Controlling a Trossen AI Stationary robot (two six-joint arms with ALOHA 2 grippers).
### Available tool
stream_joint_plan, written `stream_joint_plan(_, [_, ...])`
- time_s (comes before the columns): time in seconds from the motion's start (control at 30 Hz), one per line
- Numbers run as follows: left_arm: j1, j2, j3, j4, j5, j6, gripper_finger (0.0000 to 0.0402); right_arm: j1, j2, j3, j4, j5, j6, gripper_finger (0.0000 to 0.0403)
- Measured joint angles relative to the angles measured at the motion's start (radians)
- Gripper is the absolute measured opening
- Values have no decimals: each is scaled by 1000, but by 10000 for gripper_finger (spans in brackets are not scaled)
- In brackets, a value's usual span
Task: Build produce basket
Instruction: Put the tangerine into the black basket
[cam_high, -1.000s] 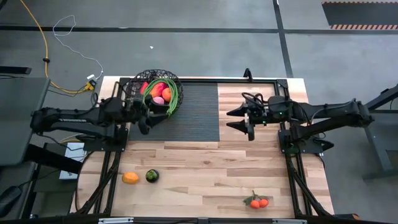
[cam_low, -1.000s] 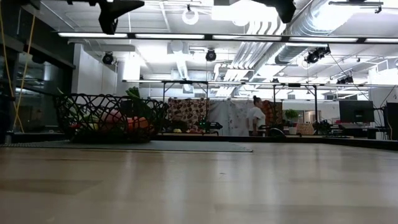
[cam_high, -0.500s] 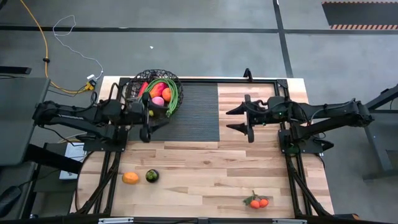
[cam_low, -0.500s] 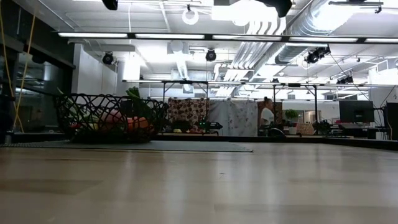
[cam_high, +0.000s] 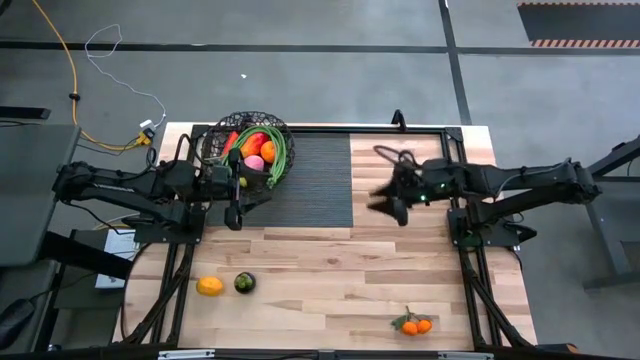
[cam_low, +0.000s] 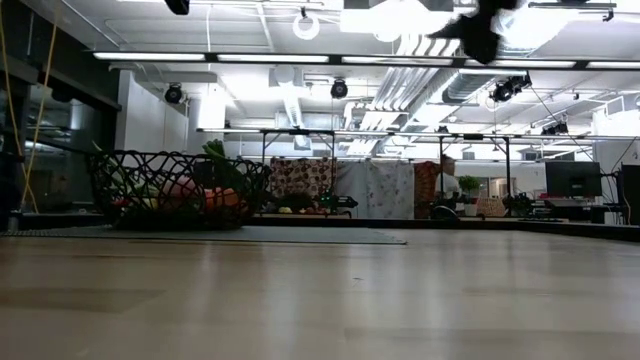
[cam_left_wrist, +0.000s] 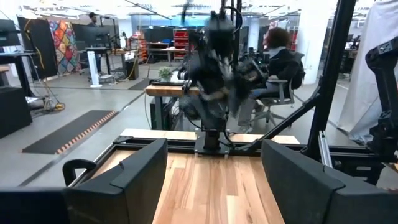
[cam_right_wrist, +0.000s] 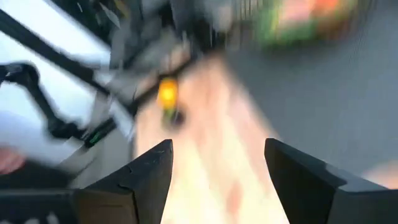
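High view, straight down, laid out the whole table (cam_high: 330, 270): the black wire basket (cam_high: 250, 146) stood on the dark mat (cam_high: 315, 180) at the far left, holding a red pepper (cam_high: 231, 140), oranges (cam_high: 267, 150), a pink fruit (cam_high: 255, 161) and long green stalks (cam_high: 281, 160). Loose produce lay on bare wood near the front edge: an orange fruit (cam_high: 209, 286) just beside a dark green fruit (cam_high: 244, 283), and well apart, a small orange cluster (cam_high: 417, 325).

Left hand (cam_high: 233, 200) hung just beside the basket, fingers spread and empty, as the left wrist view confirmed with its dark fingers (cam_left_wrist: 134, 177) parted over wood. Right hand (cam_high: 392, 195) hovered past the mat's edge, motion-blurred; the right wrist view showed its fingers (cam_right_wrist: 152, 171) spread and holding nothing.

Low view alone caught the basket (cam_low: 180, 188) in profile and the workshop behind.
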Motion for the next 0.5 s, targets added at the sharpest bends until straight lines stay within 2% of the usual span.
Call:
stream_joint_plan(0.13, [0, 0, 0, 0, -10, 0, 250, 111, 27, 0, -262, -151, 346, 245])
stream_joint_plan(0.27, [0, 0, 0, 0, -26, 0, 250, 299, 86, 0, -396, -255, 646, 245])
stream_joint_plan(0.5, [0, 0, 0, 0, -37, 0, 250, 569, 257, 0, -349, -281, 1120, 245])
